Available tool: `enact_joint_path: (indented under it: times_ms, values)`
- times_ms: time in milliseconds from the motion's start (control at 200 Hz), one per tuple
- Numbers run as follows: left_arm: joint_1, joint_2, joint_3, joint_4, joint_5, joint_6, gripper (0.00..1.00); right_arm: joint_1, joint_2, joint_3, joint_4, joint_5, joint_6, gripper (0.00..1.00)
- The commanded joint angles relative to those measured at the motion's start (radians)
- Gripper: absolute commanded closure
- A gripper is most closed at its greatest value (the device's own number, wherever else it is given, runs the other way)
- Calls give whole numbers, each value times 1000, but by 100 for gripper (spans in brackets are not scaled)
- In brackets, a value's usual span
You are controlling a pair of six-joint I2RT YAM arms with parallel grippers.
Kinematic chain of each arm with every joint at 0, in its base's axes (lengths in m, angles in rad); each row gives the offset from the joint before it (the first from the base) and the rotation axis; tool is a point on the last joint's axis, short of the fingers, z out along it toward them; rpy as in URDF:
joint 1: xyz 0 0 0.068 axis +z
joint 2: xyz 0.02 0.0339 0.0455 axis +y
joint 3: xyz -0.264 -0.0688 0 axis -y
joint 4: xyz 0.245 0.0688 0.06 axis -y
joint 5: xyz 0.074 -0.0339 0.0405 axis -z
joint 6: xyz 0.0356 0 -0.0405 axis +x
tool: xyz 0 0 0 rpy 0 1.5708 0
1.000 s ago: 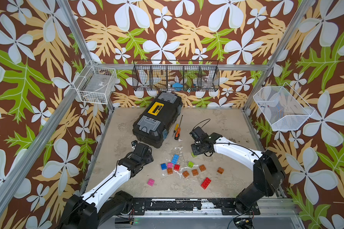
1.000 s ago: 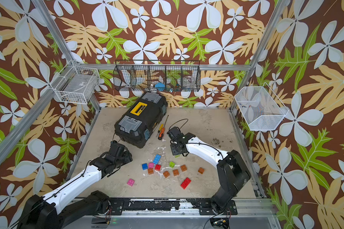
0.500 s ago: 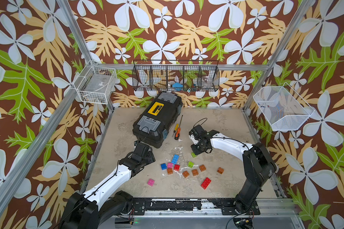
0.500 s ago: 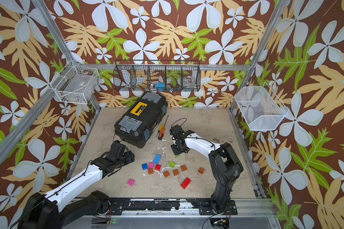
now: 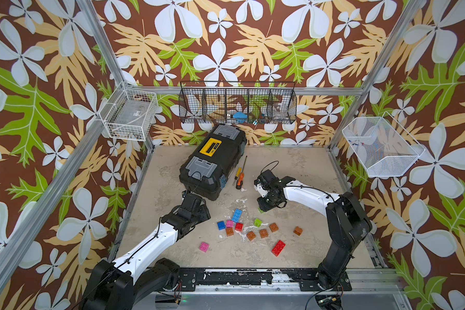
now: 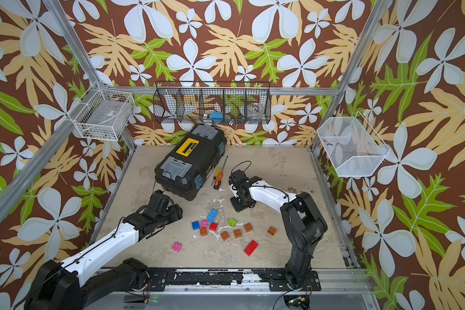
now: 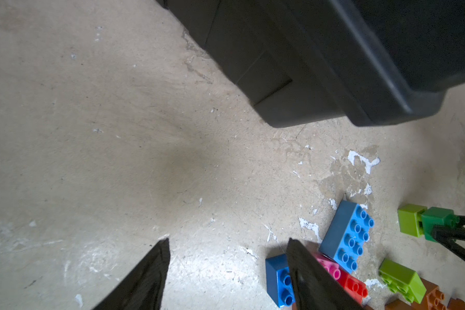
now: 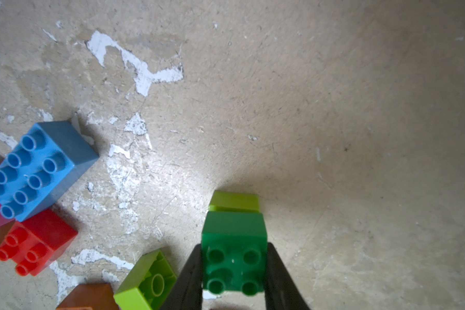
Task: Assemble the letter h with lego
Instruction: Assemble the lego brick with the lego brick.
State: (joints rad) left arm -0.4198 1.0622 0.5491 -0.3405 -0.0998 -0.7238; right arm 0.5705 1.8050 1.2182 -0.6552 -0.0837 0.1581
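The left gripper hangs low over the table, just in front of the black toolbox. Its jaws stand apart with nothing between them. In the left wrist view one finger reaches across the small blue brick, at the near end of the brick pile.

The bricks lie loose on the table between the two arms. A pink brick sits alone nearest the left arm. Next comes a tight cluster of the small blue one, a second pink, a brown, a red and the long blue brick. After that come a tipped lime brick, a row of brown bricks, a long red brick and a last brown one set apart. No letter stands yet.

The right gripper is clamped on a dark green brick, studs facing its wrist camera. A lime brick touches the green brick's far face, and the two look pressed together, though I cannot see the joint.

I judge this the start of the build: one column has just been begun, and everything else remains to be picked up. The next move calls for the right gripper to open and let go of the held pair. To take a brick, the left gripper would have to close squarely on one of the crowded bricks without shoving its neighbours.
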Motion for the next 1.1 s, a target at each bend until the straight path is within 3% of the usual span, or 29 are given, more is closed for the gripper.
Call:
enact_joint_path:
  times_ms: [0, 430, 635, 886, 1096]
  values:
    - [3, 2, -3, 15, 6, 18, 27, 0, 32, -5, -26, 15, 21, 67]
    - [3, 2, -5, 16, 14, 20, 27, 0, 111, -17, -63, 131, 68, 71]
    - [3, 4, -5, 18, 18, 21, 27, -4, 58, 36, -34, 91, 144, 65]
    - [3, 2, -6, 17, 22, 21, 27, -43, 63, 103, -32, 117, 342, 59]
    - [3, 1, -9, 21, 34, 20, 27, -53, 35, 89, -24, 93, 370, 47]
